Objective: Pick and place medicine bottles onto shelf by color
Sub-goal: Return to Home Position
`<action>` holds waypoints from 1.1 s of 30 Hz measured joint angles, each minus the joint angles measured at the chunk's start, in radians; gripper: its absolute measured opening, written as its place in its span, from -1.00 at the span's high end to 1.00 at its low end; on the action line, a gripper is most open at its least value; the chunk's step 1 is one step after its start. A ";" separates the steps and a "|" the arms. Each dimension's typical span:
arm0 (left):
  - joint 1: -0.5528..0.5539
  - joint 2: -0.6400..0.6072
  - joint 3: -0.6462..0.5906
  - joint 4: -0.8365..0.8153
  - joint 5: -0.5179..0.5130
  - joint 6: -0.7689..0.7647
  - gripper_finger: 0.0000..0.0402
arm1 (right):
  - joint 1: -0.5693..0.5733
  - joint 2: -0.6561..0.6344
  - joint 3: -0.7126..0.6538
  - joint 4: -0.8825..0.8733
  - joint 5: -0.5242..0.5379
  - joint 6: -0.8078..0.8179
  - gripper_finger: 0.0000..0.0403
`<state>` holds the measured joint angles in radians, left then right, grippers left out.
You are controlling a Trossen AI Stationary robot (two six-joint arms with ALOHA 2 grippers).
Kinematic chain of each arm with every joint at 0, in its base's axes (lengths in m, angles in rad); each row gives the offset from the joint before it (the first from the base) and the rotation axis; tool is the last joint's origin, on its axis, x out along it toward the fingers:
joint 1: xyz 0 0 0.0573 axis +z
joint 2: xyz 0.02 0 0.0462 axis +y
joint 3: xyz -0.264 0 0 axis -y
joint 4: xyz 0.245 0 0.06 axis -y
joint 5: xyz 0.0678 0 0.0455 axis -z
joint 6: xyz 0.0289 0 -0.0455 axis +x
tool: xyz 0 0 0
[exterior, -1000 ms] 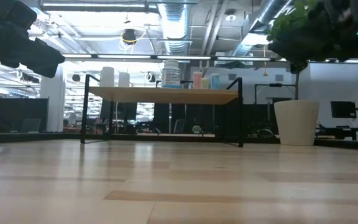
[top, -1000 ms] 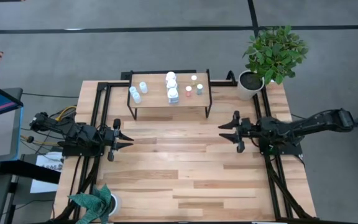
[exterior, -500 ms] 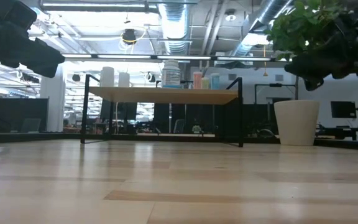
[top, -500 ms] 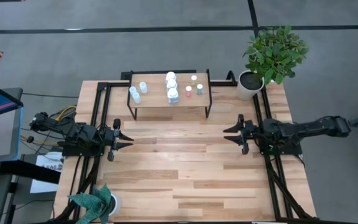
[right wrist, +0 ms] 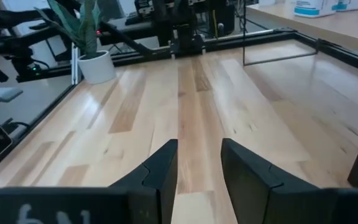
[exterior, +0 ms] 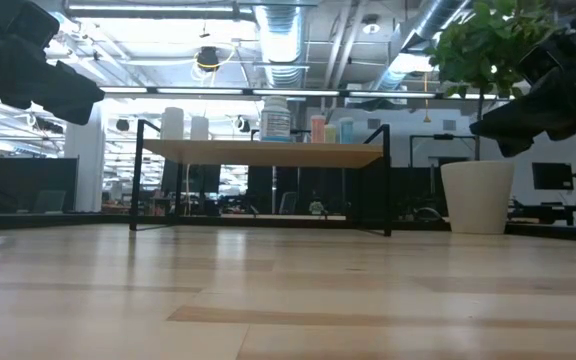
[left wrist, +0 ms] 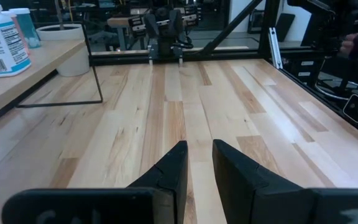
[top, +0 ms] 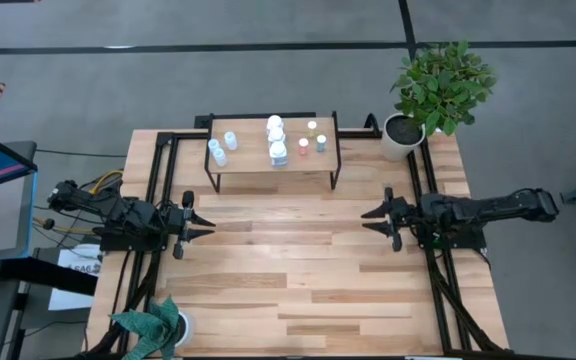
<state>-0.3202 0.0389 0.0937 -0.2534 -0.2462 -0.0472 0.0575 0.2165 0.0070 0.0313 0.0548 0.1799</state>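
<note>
The medicine bottles stand upright on the shelf (top: 273,160), a low light-wood board on black legs at the table's far middle. Three small bluish-white ones (top: 218,150) are at its left end and larger white ones (top: 277,140) in the middle. A reddish one (top: 304,145), a greenish one (top: 321,143) and a small yellowish one (top: 312,127) are at its right. My left gripper (top: 212,224) hovers near the left edge, open by a narrow gap with nothing in it (left wrist: 199,149). My right gripper (top: 364,220) hovers near the right edge, open and empty (right wrist: 199,146). Both point level toward the table's middle.
A leafy plant in a white pot (top: 401,135) stands at the far right corner, beside the shelf. A small plant (top: 153,325) stands at the near left corner. Black rails (top: 153,180) run along both side edges. Bare planks lie between the two grippers.
My right gripper has sunk and drawn back toward the table's right edge, tipping to nearly level. In the low view it has come down into sight at the upper right. Its fingers have drawn somewhat closer together. The bottles have not moved.
</note>
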 joint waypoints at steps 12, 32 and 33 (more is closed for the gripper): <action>0.000 0.000 0.000 0.000 0.000 0.000 0.68 | 0.004 0.000 -0.001 0.002 0.000 -0.004 0.27; 0.000 0.000 0.000 0.000 0.000 0.000 0.68 | 0.004 0.000 -0.002 0.002 -0.002 -0.004 0.25; 0.000 0.000 0.000 0.000 0.000 0.000 0.68 | 0.004 0.000 -0.002 0.002 -0.002 -0.004 0.25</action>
<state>-0.3201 0.0388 0.0937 -0.2535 -0.2462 -0.0467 0.0612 0.2165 0.0051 0.0334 0.0524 0.1761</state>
